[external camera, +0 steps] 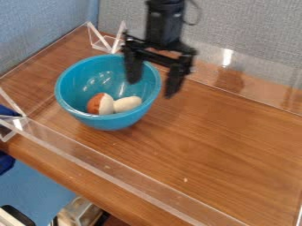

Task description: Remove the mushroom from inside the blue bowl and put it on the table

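The blue bowl [85, 82] sits on the left part of the reddish-brown table [213, 132]. The mushroom [101, 104] lies on its side inside the bowl, orange-brown cap to the left and white stem pointing right, next to a pale rounded piece [127, 103]. My gripper [156, 78] hangs open over the bowl's right rim, its two black fingers pointing down, one finger inside the bowl's edge and the other outside it. Nothing is between the fingers.
Low clear acrylic walls [130, 181] edge the table on all sides. A grey fabric wall stands behind. The wooden surface stretches to the right and front of the bowl.
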Controlling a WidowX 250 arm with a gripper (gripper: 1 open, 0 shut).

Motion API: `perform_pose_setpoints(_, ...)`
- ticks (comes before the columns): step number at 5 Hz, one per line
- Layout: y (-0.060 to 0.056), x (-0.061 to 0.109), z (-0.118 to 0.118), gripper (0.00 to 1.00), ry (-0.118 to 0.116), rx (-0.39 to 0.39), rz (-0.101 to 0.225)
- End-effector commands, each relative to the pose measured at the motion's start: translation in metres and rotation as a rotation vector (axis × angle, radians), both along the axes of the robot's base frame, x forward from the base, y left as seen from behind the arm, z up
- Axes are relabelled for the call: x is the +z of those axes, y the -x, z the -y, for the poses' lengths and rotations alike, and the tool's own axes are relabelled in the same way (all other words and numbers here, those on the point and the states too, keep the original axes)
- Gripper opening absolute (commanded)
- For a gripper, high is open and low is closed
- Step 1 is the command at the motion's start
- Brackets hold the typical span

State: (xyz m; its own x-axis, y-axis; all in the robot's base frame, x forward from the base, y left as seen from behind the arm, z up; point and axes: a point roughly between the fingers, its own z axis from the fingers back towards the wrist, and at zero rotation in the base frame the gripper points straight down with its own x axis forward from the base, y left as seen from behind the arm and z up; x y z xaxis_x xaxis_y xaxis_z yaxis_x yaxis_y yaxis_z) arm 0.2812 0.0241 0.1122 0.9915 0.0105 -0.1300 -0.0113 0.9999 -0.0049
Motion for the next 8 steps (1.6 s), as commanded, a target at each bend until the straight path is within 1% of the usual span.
perform_pose_setpoints(1, 0.004, 0.006, -0.028, 1.00, -0.014, -0.011, 0.032)
perform_pose_setpoints(2, 0.009, 0.000, -0.051, 1.00, -0.021, -0.042, 0.028)
perform_pose_setpoints(3, 0.010, -0.006, -0.066, 1.00, -0.029, -0.074, 0.023)
perform_pose_setpoints(4, 0.008, -0.018, -0.069, 1.00, -0.026, -0.104, 0.007)
perform_pose_setpoints(5, 0.004, -0.030, -0.069, 1.00, -0.022, -0.125, -0.002)
perform_pose_setpoints(7, -0.002, -0.047, -0.070, 1.00, -0.025, -0.134, -0.014)
perform_pose_setpoints(8, -0.004, -0.051, -0.070, 0.00, -0.027, -0.134, -0.015)
